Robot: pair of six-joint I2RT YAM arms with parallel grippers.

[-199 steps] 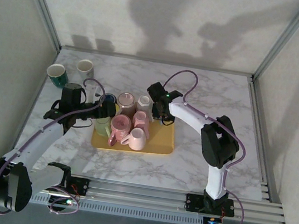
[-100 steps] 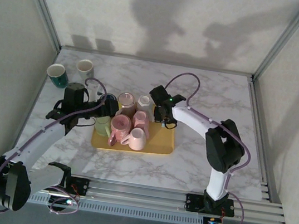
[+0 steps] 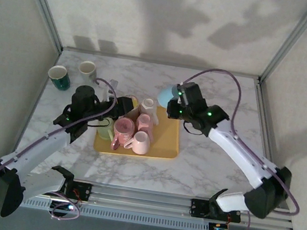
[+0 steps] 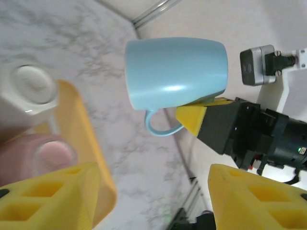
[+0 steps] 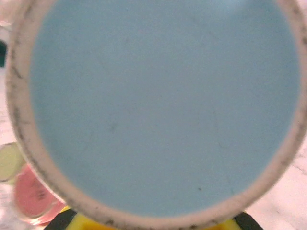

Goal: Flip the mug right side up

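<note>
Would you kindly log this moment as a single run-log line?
right end effector: shut on blue mug, held in air | left end effector: open, empty, over yellow tray

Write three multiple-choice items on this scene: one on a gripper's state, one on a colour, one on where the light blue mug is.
1. The left gripper is: A) open, with nothing between its fingers; B) shut on a pink mug; C) shut on a white mug.
2. The tray is: A) red; B) yellow; C) white.
3. The light blue mug is: A) standing on the tray; B) in the left gripper; C) held by the right gripper, lifted off the tray.

Key: 1 A, the left wrist view shows its fingers apart with empty space between them. 2 B, the view from above shows yellow. 3 C, the right fingers clamp the mug's handle, and the mug lies sideways above the marble.
</note>
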